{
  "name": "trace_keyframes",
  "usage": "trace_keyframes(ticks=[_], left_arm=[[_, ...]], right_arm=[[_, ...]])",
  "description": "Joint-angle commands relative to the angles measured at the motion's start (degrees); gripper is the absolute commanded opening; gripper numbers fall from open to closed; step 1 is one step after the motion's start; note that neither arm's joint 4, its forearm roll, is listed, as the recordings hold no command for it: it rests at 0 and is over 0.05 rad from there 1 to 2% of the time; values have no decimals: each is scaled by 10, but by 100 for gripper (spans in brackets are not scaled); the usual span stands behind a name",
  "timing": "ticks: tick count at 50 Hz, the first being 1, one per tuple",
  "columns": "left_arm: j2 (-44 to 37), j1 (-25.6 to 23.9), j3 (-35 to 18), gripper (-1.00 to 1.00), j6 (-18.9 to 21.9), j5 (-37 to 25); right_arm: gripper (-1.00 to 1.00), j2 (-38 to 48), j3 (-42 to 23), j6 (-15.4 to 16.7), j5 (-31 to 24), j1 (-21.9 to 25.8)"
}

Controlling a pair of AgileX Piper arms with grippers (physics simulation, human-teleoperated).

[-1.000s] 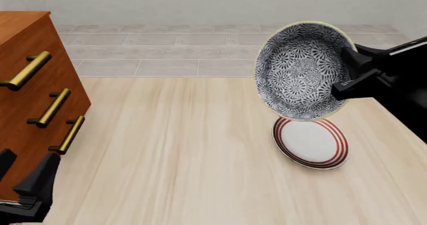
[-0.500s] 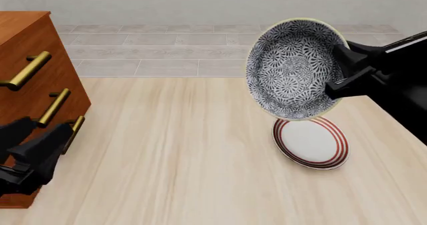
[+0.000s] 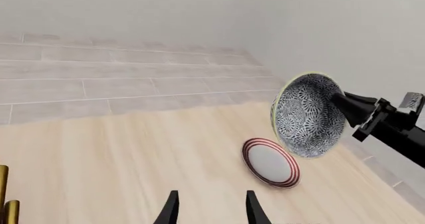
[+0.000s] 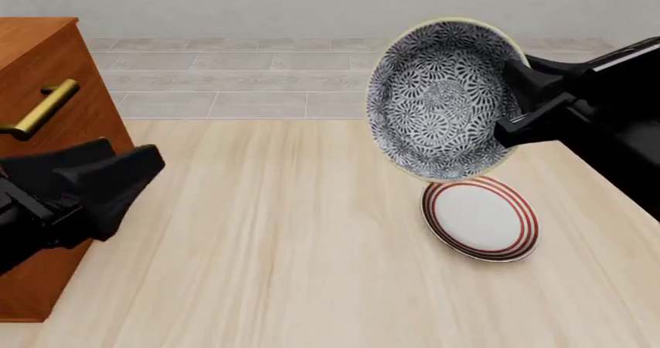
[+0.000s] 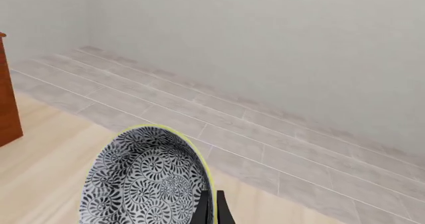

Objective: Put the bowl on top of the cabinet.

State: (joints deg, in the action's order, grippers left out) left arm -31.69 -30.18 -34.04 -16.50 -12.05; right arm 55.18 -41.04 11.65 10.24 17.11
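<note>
Right pincer (image 4: 512,103) clamped on rim of bowl (image 4: 443,99); bowl held in air, tipped on edge, inside facing back wall, directly above red-ringed plate (image 4: 481,219), not touching it. Plate lies on worktop (image 4: 289,247). Left pincer (image 3: 210,209) apart-fingered, holding nothing, in front of cabinet (image 4: 42,62). Cabinet stands at left edge, well apart from bowl.

Blue-white floral bowl (image 4: 438,100); red-ringed white plate (image 4: 481,220); reddish-brown cabinet (image 4: 42,54).
</note>
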Motion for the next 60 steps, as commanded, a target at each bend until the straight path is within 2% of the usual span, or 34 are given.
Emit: trace_keyframes(ticks=[1,4,6,18,22,39,60], left_arm=[[-70,-38,-28,100,-20,18],[-98,-54,-26,100,-65,27],[-99,-54,-32,100,-55,30],[-148,-83,-61,100,-55,41],[-167,-92,-67,100,-67,49],[-200,-116,-89,100,-64,68],[-243,-111,-136,100,-57,77]], right_arm=[[-100,0,-7,-6,0,10],[-100,2,-7,-6,1,13],[-100,3,-7,-6,1,15],[-100,11,-12,-13,4,27],[-100,14,-11,-16,8,30],[-100,31,-9,-23,22,36],[-100,28,1,-25,29,48]])
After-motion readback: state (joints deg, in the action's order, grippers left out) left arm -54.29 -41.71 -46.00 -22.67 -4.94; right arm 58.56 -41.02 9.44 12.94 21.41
